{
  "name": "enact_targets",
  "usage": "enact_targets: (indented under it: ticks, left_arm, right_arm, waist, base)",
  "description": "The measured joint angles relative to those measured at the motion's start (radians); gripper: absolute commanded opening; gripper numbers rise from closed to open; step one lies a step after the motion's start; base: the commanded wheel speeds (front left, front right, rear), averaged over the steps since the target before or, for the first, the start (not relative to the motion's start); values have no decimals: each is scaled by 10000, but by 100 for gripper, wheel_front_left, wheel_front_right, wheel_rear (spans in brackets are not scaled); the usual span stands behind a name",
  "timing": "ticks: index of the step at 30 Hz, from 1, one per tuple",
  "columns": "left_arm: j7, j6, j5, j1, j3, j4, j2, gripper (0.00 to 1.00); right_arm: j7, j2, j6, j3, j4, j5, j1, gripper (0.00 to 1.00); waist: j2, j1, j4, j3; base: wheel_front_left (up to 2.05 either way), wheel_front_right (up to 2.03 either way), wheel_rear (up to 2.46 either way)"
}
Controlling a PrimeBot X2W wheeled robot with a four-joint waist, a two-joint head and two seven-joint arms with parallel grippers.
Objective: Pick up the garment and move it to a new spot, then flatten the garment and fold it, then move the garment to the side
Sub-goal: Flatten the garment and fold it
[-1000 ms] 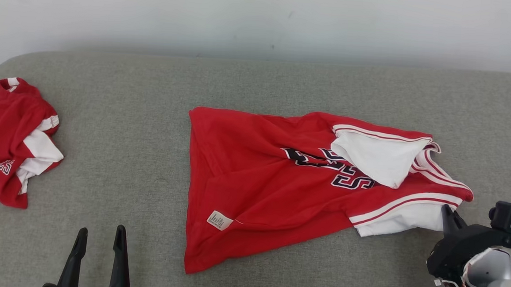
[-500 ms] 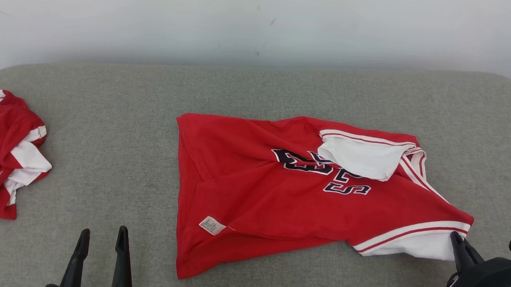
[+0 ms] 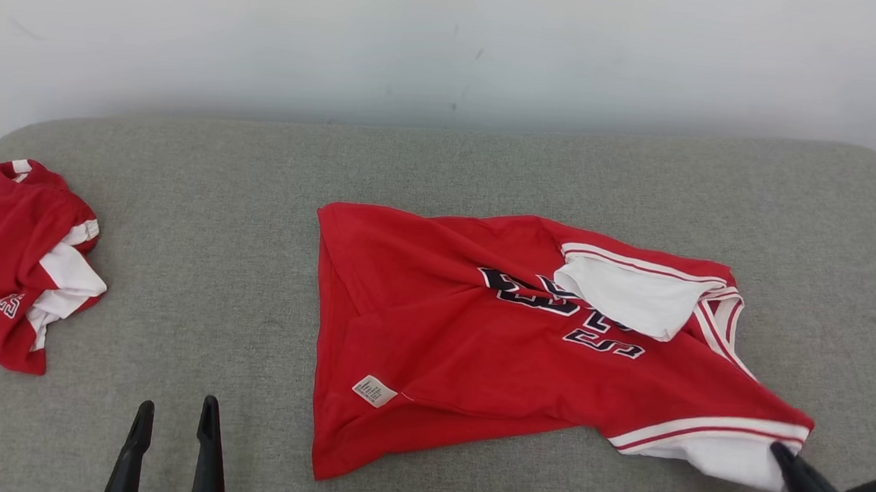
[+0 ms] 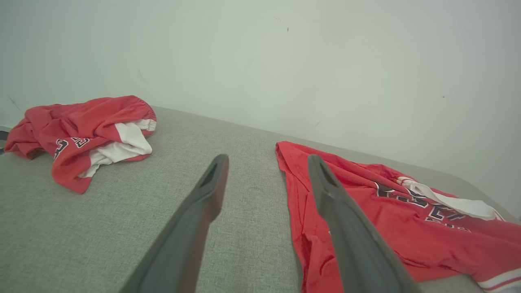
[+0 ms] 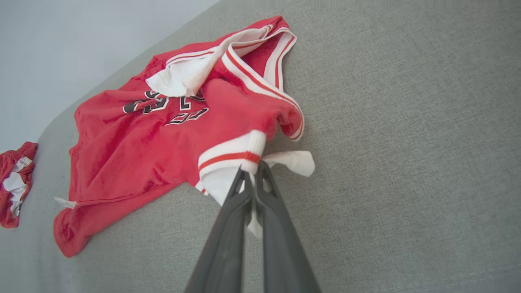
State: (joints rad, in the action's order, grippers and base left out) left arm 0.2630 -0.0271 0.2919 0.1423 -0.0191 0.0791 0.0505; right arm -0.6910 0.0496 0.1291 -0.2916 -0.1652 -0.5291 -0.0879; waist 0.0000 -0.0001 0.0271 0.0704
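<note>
right pincer (image 5: 252, 171): clamped shut on the white near sleeve (image 5: 220, 187) of the jersey (image 3: 478, 340), at my near right.
left pincer (image 3: 173, 405): fingers spread, nothing between them; low at my near left, apart from the cloth.
jersey: mid-couch (image 3: 221, 187), lettering up, bottom hem toward my left; far sleeve (image 3: 625, 292) flopped over the chest.
change: in the last second I have drawn the near sleeve toward me and rightward. That corner was bunched beside the chest; now it runs out to a long taut point. My head view drifted too, but the jersey's left edge has hardly moved on the couch.
meaning: I judge flattening is under way, not folding yet. The near right side is smoother; creases by the tag (image 3: 374, 391) and the flopped sleeve remain.
risk: pulling further may drag the whole jersey instead of spreading it.
other jersey (image 3: 19, 251): crumpled at far left, well apart.
</note>
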Motion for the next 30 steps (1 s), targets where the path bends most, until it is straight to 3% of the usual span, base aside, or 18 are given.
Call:
enact_targets:
  ticks: [4,8,18,24,25,26,27,30]
  left_arm:
    - [0,-8,0,12,-25,-12,0,100]
    - [2,-52,-2,-20,-134,-71,-2,100]
    - [2,-134,-4,-144,-303,-196,-2,100]
    - [0,-190,-12,-198,-288,-259,-2,100]
    - [0,-234,-12,-218,-267,-267,-2,100]
    - [2,-251,-12,-248,-247,-274,-2,100]
    - [2,-259,-12,-292,-217,-295,-2,100]
    - [0,-270,-12,-381,-140,-353,-2,100]
  right_arm:
    - [-242,8,0,-201,1012,-86,1097,0]
    - [-104,2,0,-598,2696,742,2413,0]
    - [1937,8,0,-1308,6853,2535,5032,0]
    - [3580,4,0,-1822,8452,3607,5855,0]
    - [3835,8,0,-1850,8665,3718,5995,21]
    - [4021,8,0,-1879,8867,3789,6107,48]
    - [4159,4,0,-1904,9076,3894,6213,100]
    - [4564,2,0,-1912,9428,4188,6412,100]
  waist:
    - [0,0,7,-3]
    - [0,0,90,11]
    - [0,1,574,199]
    - [1,0,841,360]
    - [0,1,862,397]
    - [0,1,878,429]
    - [0,1,887,460]
    - [1,2,867,513]
  base:
    - [0,0,0]
    - [0,0,0]
    - [0,0,0]
    - [0,0,0]
    - [0,0,0]
    - [0,0,0]
    - [0,0,0]
    - [0,0,0]
